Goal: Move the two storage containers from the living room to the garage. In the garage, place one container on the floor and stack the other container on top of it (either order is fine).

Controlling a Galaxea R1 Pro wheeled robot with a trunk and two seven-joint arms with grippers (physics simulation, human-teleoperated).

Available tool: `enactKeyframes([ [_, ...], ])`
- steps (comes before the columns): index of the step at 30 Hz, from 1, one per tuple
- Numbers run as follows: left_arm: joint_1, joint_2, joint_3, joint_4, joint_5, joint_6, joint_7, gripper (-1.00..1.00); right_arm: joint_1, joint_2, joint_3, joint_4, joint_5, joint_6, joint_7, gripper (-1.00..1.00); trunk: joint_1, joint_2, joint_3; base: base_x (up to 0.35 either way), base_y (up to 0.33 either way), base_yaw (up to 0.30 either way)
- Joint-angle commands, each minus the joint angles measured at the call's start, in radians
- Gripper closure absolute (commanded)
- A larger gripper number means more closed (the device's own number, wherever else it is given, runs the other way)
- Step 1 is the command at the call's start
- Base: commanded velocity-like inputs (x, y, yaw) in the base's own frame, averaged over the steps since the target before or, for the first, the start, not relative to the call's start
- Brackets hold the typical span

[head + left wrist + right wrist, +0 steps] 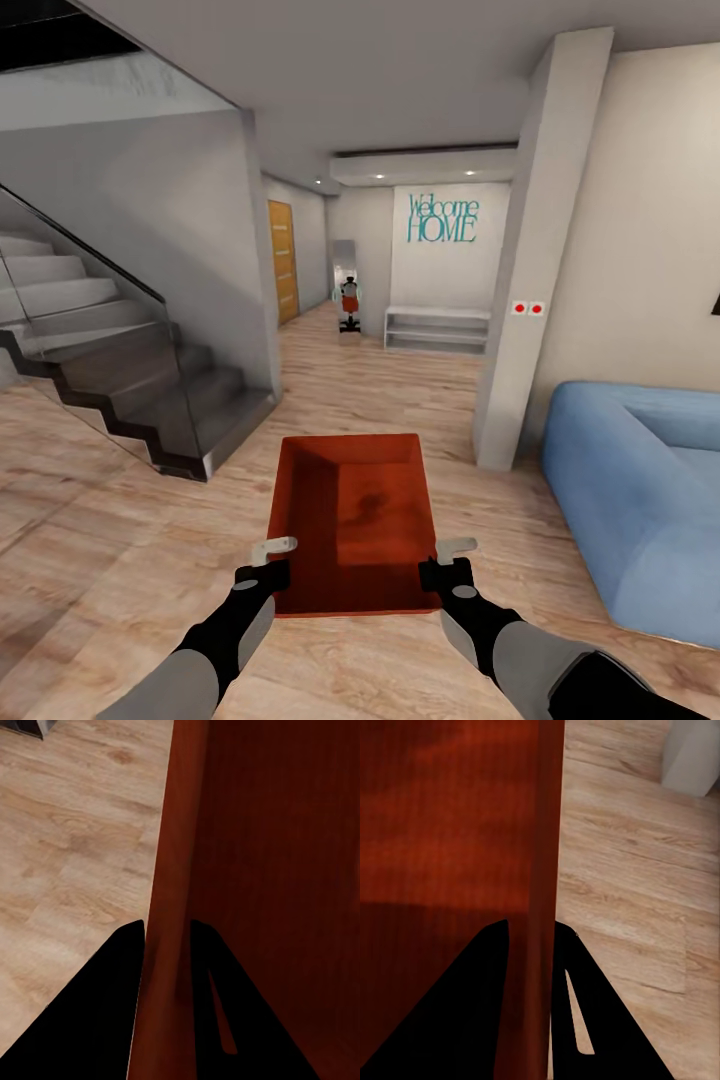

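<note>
Both claws — left claw [275, 560], right claw [450, 560] — pinch thin-walled orange-red container [350, 510] rims.

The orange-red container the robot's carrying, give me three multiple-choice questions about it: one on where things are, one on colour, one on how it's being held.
1. Where is the blue sofa relative to the storage container?
A. On the robot's right
B. On the robot's left
C. Directly behind the staircase

2. What colour is the "Welcome HOME" lettering on the far wall?
A. Red
B. Teal
C. Black

3. How is the container held?
A. Left gripper alone
B. Resting on the floor, untouched
C. Both grippers, one on each side wall

Answers: 1 A, the sofa sits at the head view's right edge. 2 B, the letters are teal on white. 3 C, the right gripper pinches the opposite wall, and each wrist view shows fingers straddling a wall.
</note>
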Motion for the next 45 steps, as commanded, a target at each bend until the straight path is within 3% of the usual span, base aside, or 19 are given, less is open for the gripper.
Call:
enactKeyframes([
  [1,-0.001,0.008,0.027,0.0,0.023,0.006,0.009,1.0,-0.001,-0.01,-0.031,-0.004,0.009,-0.018,-0.001,1.0,0.001,-0.001,-0.001,0.322,0.0,0.0],
  [45,-0.001,0.013,0.027,0.0,0.026,0.006,0.009,1.0,-0.001,-0.012,-0.032,-0.004,0.008,-0.018,0.005,1.0,0.001,-0.001,-0.001,0.322,0.0,0.0],
])
